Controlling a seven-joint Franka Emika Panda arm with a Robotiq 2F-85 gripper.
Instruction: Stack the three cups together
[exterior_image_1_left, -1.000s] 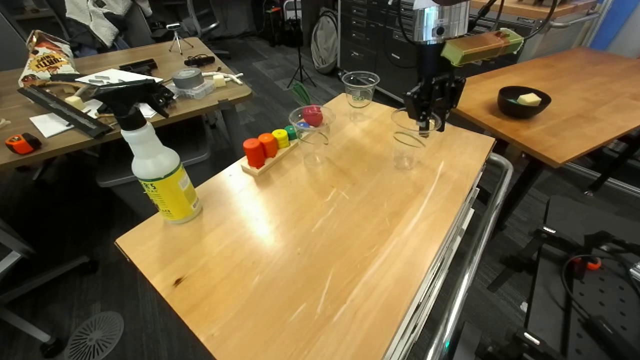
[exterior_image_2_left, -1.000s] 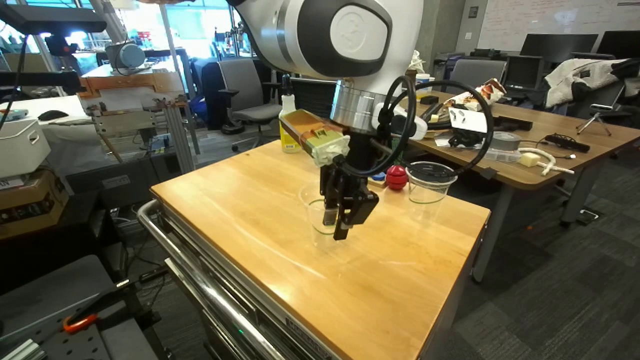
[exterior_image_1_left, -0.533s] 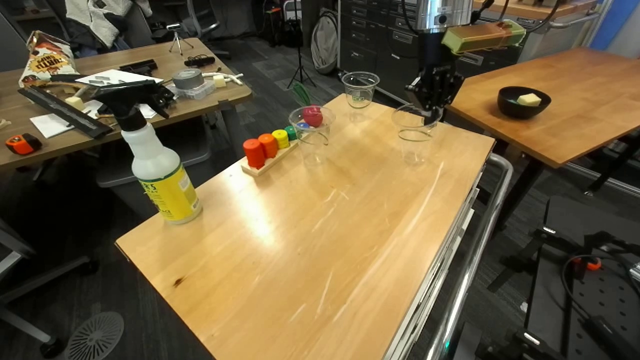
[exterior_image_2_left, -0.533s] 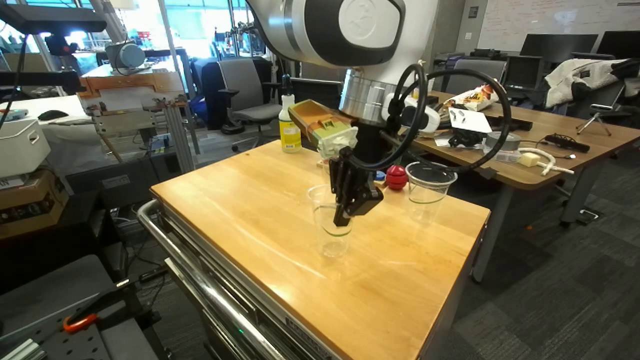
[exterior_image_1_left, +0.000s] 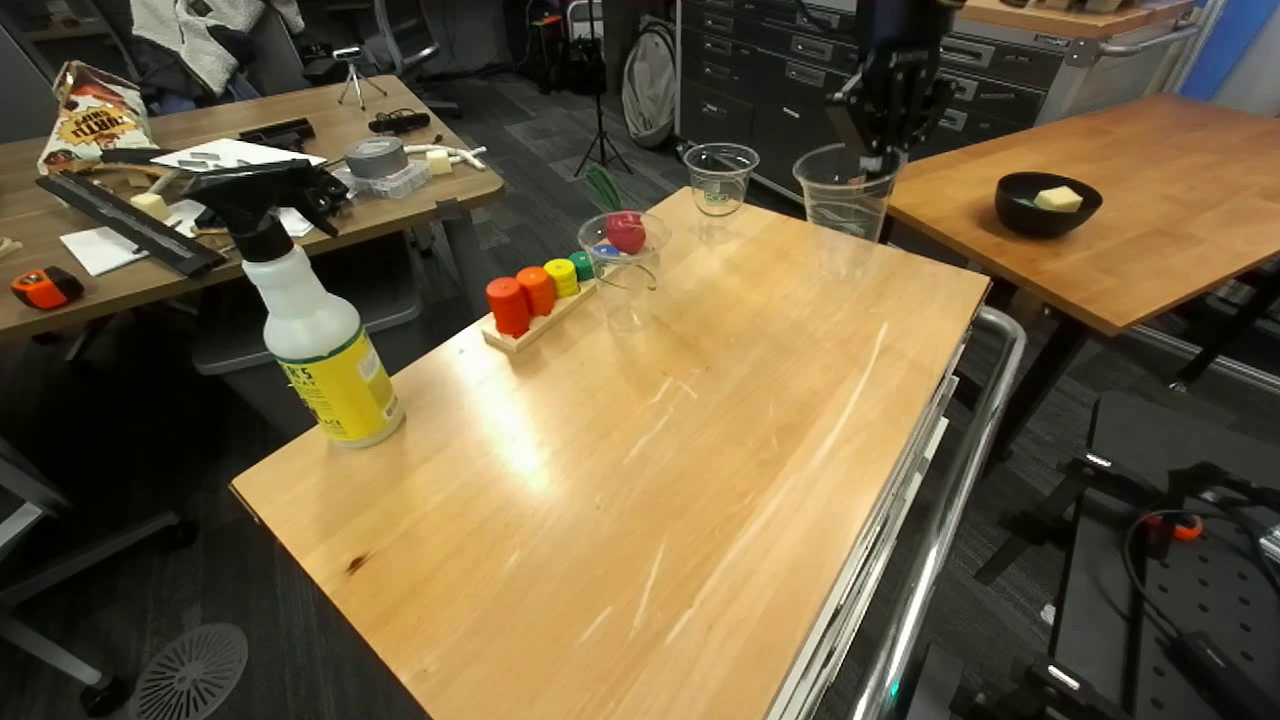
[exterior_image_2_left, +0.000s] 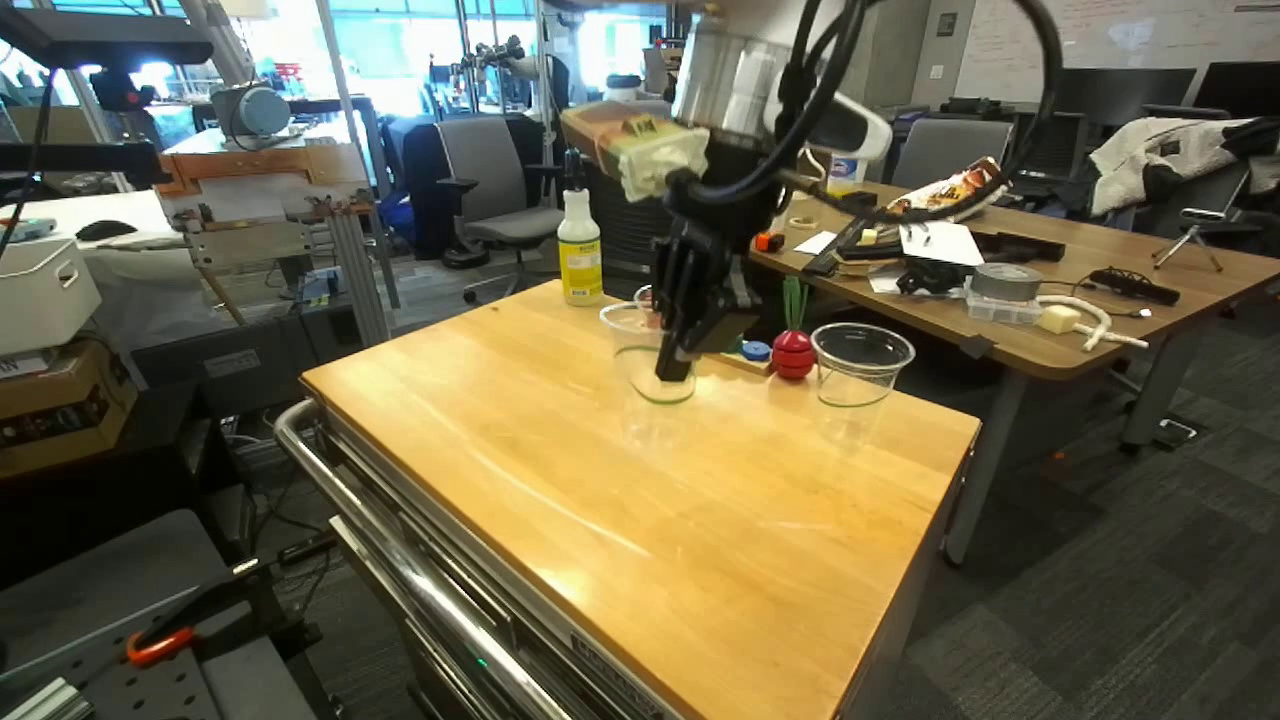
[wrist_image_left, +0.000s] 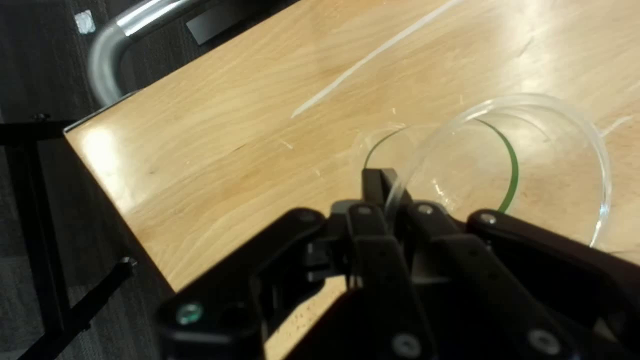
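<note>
Wooden tabletop (exterior_image_1_left: 600, 560). Gripper (exterior_image_2_left: 675, 362) is over it, pinched nearly together on the rim of a clear cup (exterior_image_1_left: 845, 210); cup hangs about upright, seems clear of the wood. In an exterior view, the corner cup (exterior_image_1_left: 720, 190) lies left of the held one, third cup (exterior_image_1_left: 627, 285) farther left and closer to camera, both standing upright; likely carry that way, then lower in. Snack bag (exterior_image_1_left: 95, 120): lettering unreadable. Spray bottle (exterior_image_1_left: 315, 320): partial "R'S". Green print (exterior_image_1_left: 718, 197) on corner cup: too small.
</note>
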